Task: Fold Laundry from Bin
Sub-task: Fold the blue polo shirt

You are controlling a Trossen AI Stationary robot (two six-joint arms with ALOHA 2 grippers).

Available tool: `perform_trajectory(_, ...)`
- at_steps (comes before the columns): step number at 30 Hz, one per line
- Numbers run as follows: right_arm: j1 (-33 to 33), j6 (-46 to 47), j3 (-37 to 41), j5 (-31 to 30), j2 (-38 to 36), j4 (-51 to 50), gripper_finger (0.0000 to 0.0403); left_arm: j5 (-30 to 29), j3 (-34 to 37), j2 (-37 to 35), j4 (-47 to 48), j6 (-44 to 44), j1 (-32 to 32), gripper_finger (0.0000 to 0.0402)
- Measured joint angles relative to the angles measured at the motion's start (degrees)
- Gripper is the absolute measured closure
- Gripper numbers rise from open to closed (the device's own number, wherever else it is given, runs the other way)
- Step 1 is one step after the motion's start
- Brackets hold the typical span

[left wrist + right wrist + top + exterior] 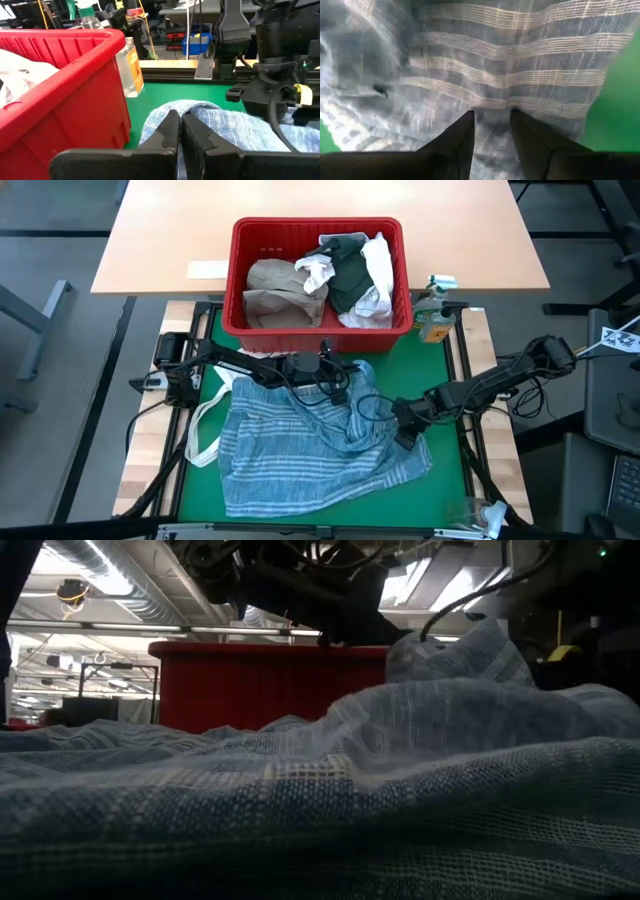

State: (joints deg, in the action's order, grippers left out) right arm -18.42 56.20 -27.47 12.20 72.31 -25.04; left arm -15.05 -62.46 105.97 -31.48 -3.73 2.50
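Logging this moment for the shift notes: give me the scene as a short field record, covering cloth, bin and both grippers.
cloth: blue-striped cloth spread rumpled on the green mat
bin: red bin behind the cloth, holding a tan shirt, a dark top and white pieces
left gripper: shut, at the cloth's edge nearest the bin
right gripper: on the cloth's right side, fingers astride a fold
beside bin: bottle

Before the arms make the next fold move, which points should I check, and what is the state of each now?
1. Blue-striped cloth out of the red bin, on the green mat: ok.
2. Cloth lying flat: not ok, bunched.
3. Left end effector shut at the cloth's edge near the bin: ok.
4. Right end effector fingers apart with cloth between: ok; firm hold: cannot tell.
5. Other garments in the bin: ok.
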Motion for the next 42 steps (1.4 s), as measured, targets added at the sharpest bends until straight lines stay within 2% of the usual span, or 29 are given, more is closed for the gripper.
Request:
perform_trajectory(12, -11.0, 18.1, 1.0, 21.6, 0.3, -1.6, 0.0272, -0.6, 0.0, 0.0, 0.1, 0.1, 0.8, 0.0395)
perform_trajectory(16, -14.9, 20.4, 1.0, 25.4, 0.3, 1.4, 0.0272, -0.4, 0.0, 0.0, 0.1, 0.1, 0.8, 0.0395)
perform_trajectory(21, -16.6, 20.5, 0.8, 26.4, 0.3, 5.6, 0.0272, 1.5, 0.0, 0.0, 0.0, 0.2, 0.8, 0.0394)
perform_trajectory(31, -16.5, 16.8, -7.7, 25.8, -3.8, -3.7, 0.0272, 2.6, 0.0, 0.0, 0.0, 0.1, 0.4, 0.0393)
perform_trajectory(33, -16.5, 15.9, -9.6, 24.1, -5.5, -6.2, 0.0272, 2.6, 0.0, 0.0, 0.0, 0.1, 0.4, 0.0393)
perform_trajectory(38, -16.5, 10.7, -15.0, 13.4, -9.1, -11.8, 0.0272, 7.9, 0.0, 0.0, -0.1, 0.1, 0.1, 0.0393)
perform_trajectory(42, -16.5, 5.5, -18.4, -1.1, -11.2, -13.9, 0.0272, 14.7, 0.0, 0.0, -0.2, -1.7, -0.4, 0.0393)
